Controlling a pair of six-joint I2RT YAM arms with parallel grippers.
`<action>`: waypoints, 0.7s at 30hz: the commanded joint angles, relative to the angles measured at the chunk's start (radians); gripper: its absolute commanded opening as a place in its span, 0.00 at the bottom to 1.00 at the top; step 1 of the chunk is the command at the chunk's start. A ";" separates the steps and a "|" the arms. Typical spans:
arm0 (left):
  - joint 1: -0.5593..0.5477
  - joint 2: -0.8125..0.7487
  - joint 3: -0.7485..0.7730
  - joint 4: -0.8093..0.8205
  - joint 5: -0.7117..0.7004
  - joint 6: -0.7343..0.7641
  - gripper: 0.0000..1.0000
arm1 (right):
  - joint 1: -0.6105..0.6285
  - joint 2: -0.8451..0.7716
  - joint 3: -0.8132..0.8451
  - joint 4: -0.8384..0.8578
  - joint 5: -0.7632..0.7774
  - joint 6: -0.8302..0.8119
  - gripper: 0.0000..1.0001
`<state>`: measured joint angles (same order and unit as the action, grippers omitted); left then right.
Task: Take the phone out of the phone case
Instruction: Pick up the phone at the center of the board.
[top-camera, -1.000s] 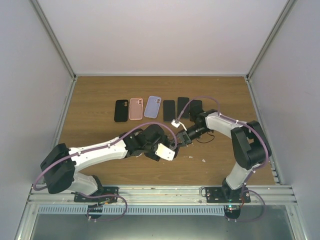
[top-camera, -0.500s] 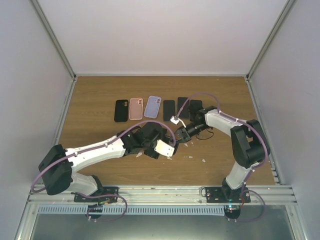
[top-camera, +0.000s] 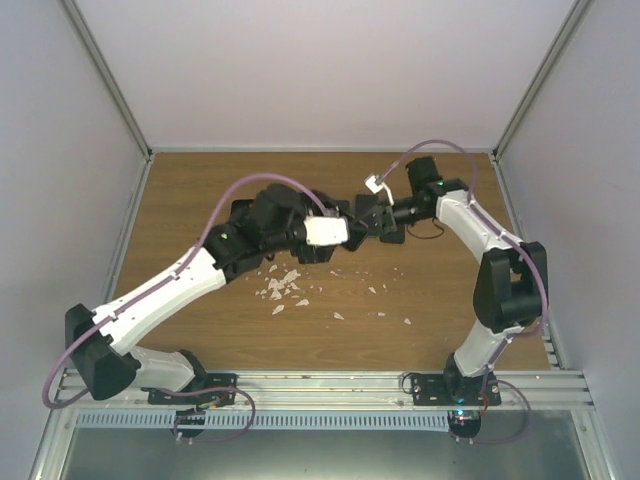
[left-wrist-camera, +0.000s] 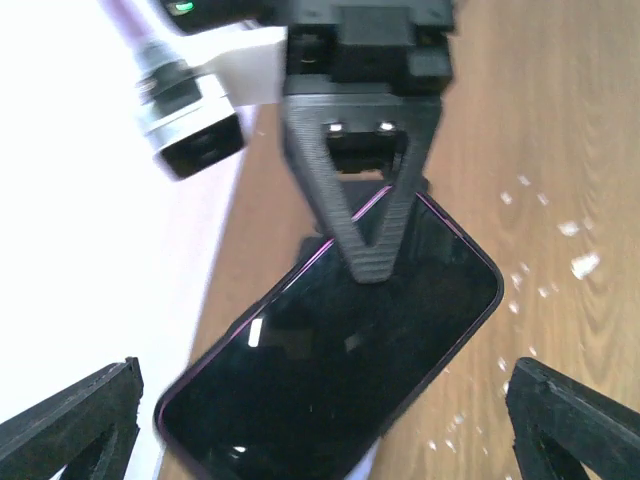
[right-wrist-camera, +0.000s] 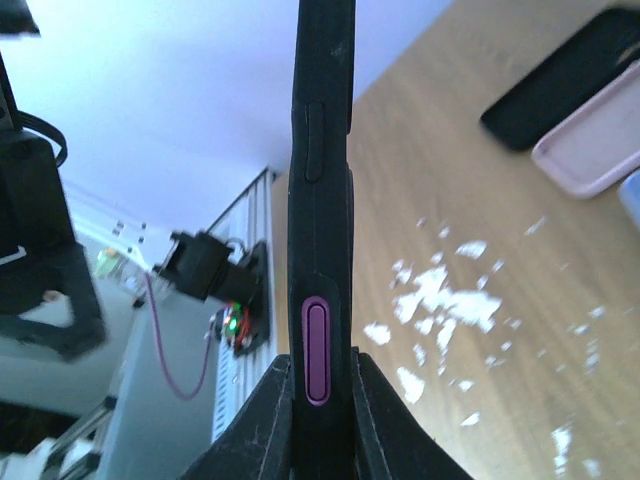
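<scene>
The phone (left-wrist-camera: 330, 370) shows its dark screen in the left wrist view, still inside a black phone case (right-wrist-camera: 320, 150) with a purple rim and purple side button. My right gripper (right-wrist-camera: 322, 400) is shut on one end of the cased phone and holds it edge-on above the table; one of its fingers (left-wrist-camera: 365, 200) lies across the screen. My left gripper (left-wrist-camera: 320, 430) is open wide, its fingertips (left-wrist-camera: 70, 430) on either side of the phone's other end without touching it. In the top view both grippers meet mid-table toward the back, left (top-camera: 345, 232) and right (top-camera: 372, 222).
White flakes (top-camera: 285, 290) are scattered on the wooden table below the grippers. A black case (right-wrist-camera: 570, 80) and a pink case (right-wrist-camera: 600, 140) lie flat on the table behind. The left arm covers most of the row of cases in the top view.
Both arms rose and moved toward the back of the table. My left gripper opened wide and let go of the phone; my right gripper shut on it. White flakes now show on the table.
</scene>
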<state>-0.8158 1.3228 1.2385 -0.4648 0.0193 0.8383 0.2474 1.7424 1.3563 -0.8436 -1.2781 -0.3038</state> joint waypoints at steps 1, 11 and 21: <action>0.085 -0.029 0.111 0.042 0.143 -0.231 0.99 | -0.073 -0.078 0.073 0.198 -0.112 0.179 0.01; 0.263 -0.026 0.243 0.120 0.397 -0.600 0.99 | -0.134 -0.217 0.075 0.820 -0.077 0.702 0.01; 0.389 -0.005 0.226 0.341 0.767 -1.036 0.99 | -0.128 -0.303 -0.025 1.474 0.063 1.237 0.01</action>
<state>-0.4423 1.3155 1.4593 -0.2939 0.5903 0.0185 0.1158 1.4860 1.3598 0.2581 -1.2709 0.6476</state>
